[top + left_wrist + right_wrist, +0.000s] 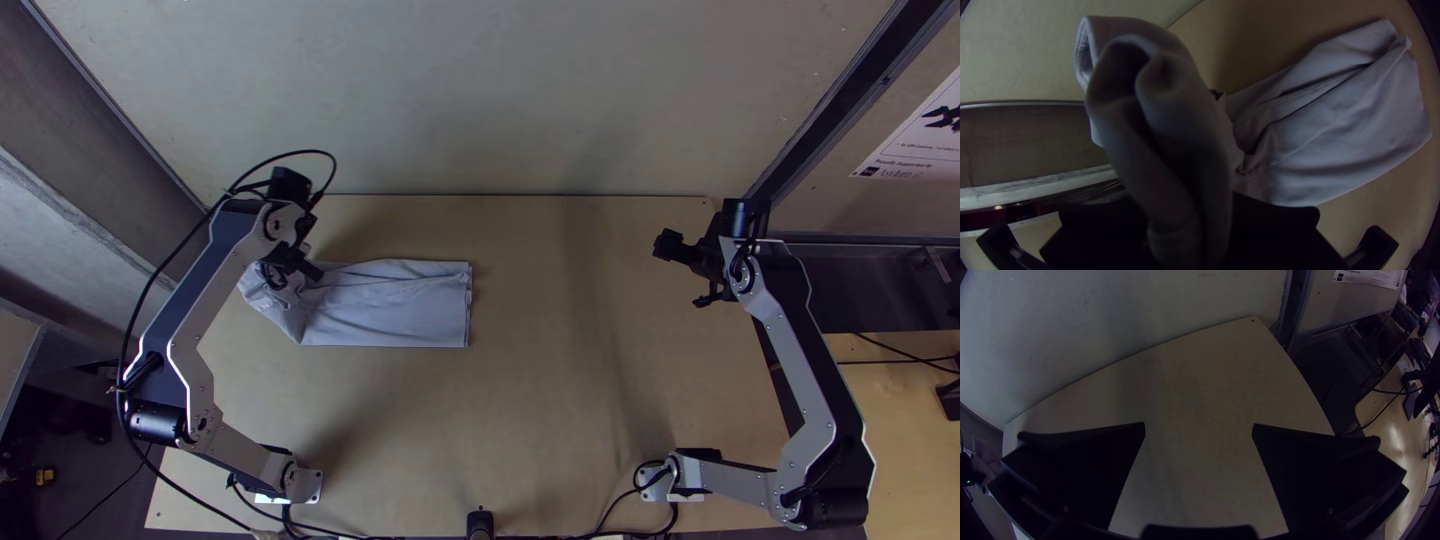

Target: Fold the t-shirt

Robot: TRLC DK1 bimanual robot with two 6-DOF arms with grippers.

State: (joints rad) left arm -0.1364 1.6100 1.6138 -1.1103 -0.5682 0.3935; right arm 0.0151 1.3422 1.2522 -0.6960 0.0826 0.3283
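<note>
The pale grey-blue t-shirt [400, 305] lies on the left half of the table in a narrow folded strip, its right end straight and its left end gathered under my left gripper [302, 268]. In the left wrist view a bunched part of the shirt [1160, 115] rises between the fingers, and my left gripper [1187, 235] is shut on it; the rest lies wrinkled on the table. My right gripper [680, 275] is at the table's far right, well apart from the shirt. In the right wrist view my right gripper [1199, 427] is open with nothing between its fingers.
A pale wall [520, 100] stands along the table's far edge. Bare wood [560, 400] stretches between the shirt and the right arm. Black cables [140, 300] loop beside the left arm, and a dark post [830, 100] stands behind the right gripper.
</note>
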